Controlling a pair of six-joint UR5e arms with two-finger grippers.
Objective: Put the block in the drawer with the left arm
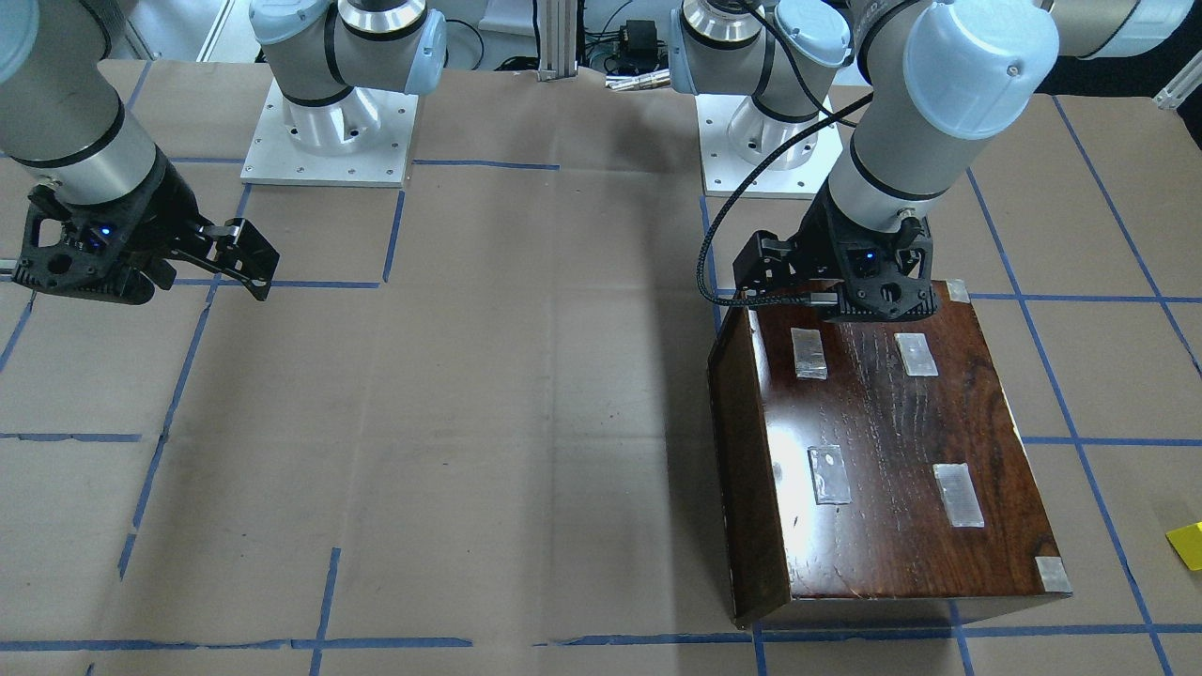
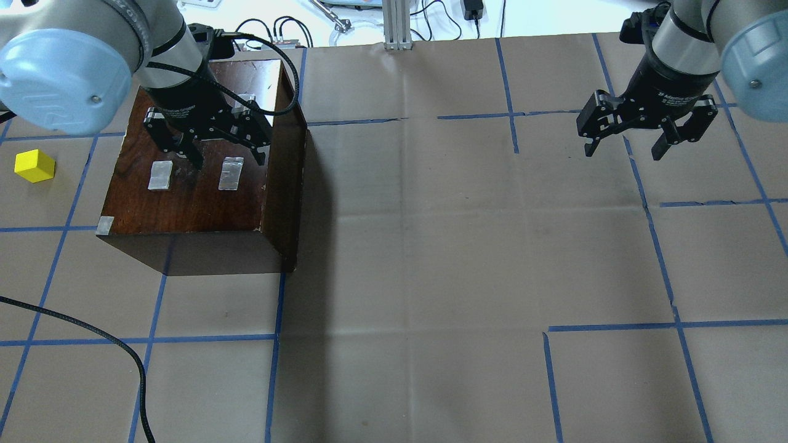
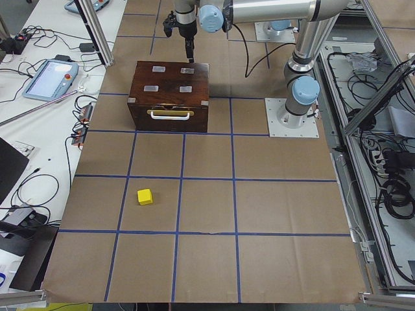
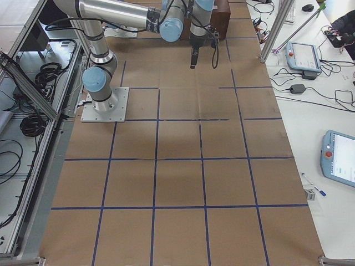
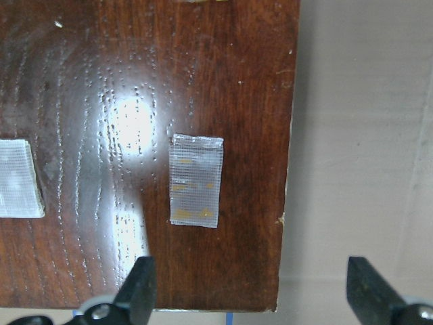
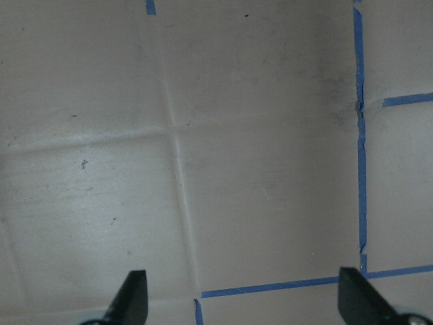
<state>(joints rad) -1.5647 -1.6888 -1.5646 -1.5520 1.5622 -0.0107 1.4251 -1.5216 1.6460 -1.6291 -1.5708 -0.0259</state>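
The yellow block (image 2: 35, 166) lies on the paper-covered table, left of the cabinet; it also shows in the front view (image 1: 1186, 545) and the left side view (image 3: 144, 196). The dark-brown cabinet (image 2: 197, 197) stands with its drawer shut. Only the drawer's dark front with a pale handle (image 3: 170, 115) shows, facing the block's side. My left gripper (image 2: 228, 154) is open and empty, hovering over the cabinet's taped top (image 5: 203, 101). My right gripper (image 2: 625, 147) is open and empty over bare table at the far right.
Several clear tape patches (image 1: 829, 474) lie on the cabinet's top. A loose black cable (image 2: 117, 344) trails over the table's near left. Blue tape lines (image 2: 659, 258) grid the brown paper. Both arm bases (image 1: 329, 141) stand at the table's robot side.
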